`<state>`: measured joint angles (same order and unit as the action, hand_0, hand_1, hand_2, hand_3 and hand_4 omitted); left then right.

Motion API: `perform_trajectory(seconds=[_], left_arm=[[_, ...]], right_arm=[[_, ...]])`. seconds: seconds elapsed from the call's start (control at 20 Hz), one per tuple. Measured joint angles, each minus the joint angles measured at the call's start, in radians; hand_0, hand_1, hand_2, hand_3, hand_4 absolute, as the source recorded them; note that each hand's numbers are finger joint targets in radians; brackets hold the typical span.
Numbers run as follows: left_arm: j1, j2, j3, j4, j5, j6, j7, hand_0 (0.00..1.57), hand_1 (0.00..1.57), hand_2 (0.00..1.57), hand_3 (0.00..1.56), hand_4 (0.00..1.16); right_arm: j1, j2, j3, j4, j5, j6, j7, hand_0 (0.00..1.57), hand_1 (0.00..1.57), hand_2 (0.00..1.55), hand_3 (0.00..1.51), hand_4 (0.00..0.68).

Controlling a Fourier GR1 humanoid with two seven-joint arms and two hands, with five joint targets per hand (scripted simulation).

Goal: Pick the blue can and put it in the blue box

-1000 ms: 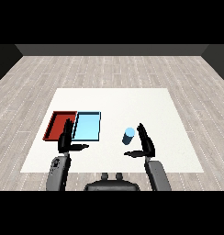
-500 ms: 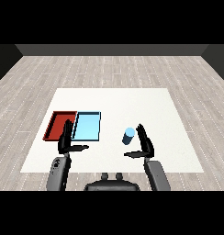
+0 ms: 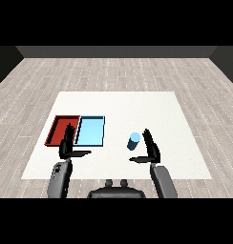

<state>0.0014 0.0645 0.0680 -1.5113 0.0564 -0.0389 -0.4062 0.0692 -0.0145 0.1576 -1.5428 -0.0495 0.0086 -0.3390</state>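
Table [image 3: 175,124]: white surface on which everything is set; both hands are held over its near edge.
Blue box [image 3: 91,131]: light blue tray, lying beyond and just to the right of the left hand's fingers, and well to the left of the right hand's fingers, on the far side of the can.
Red tray [image 3: 57,136]: set side by side with the blue box, partly covered in view by the left hand's fingers.
Right hand [image 3: 151,151]: fingers are held straight and apart from the thumb, pointing away from the robot; nothing is clasped. The thumb is stretched leftward, below the can.
Left hand [image 3: 67,147]: fingers are likewise straight and upward-pointing, thumb stretched to the right; nothing is held.
Blue can [image 3: 133,141]: stood upright on the table, long axis vertical, just to the left of the right hand's fingers and slightly beyond the thumb; a narrow gap seems to be left, though contact cannot be ruled out.
Nearer hand: the right, by a wide margin; the left is well apart from the can.
Coming move: a short leftward closing of the right fingers round the can's side is judged to be what is needed, then a carry leftward to the blue box.
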Motion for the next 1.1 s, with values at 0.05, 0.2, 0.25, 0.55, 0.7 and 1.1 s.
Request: perform_trajectory(seconds=[0.05,0.2,0.25,0.55,0.7,1.1], left_arm=[[0.001,-0.007,-0.005,-0.001,-0.006,0.008,-0.005,0.00,0.00,0.00,0.00,0.00],[0.006,-0.018,-0.018,-0.012,-0.027,0.028,-0.007,0.00,0.00,0.00,0.00,0.00],[0.012,-0.023,-0.027,-0.024,-0.036,0.036,0.002,0.00,0.00,0.00,0.00,0.00],[0.023,-0.021,-0.027,-0.055,-0.027,0.030,0.030,0.00,0.00,0.00,0.00,0.00],[0.013,-0.029,-0.033,-0.043,-0.035,0.039,0.033,0.00,0.00,0.00,0.00,0.00],[0.050,-0.030,-0.035,-0.056,-0.045,0.040,0.001,0.00,0.00,0.00,0.00,0.00]], right_arm=[[-0.019,-0.001,-0.010,0.010,-0.007,0.005,0.013,0.00,0.00,0.00,0.00,0.000],[-0.033,0.007,-0.003,0.055,-0.014,-0.018,-0.007,0.00,0.00,0.00,0.00,0.000],[-0.048,0.008,-0.002,0.073,-0.016,-0.024,-0.006,0.00,0.00,0.00,0.00,0.000],[-0.123,0.006,-0.063,0.176,-0.049,-0.025,0.019,0.00,0.00,0.00,0.00,0.000],[-0.124,0.007,-0.064,0.184,-0.053,-0.037,0.030,0.00,0.00,0.00,0.00,0.000],[-0.195,0.007,-0.089,0.317,-0.091,-0.048,0.010,0.00,0.00,0.00,0.00,0.000]])
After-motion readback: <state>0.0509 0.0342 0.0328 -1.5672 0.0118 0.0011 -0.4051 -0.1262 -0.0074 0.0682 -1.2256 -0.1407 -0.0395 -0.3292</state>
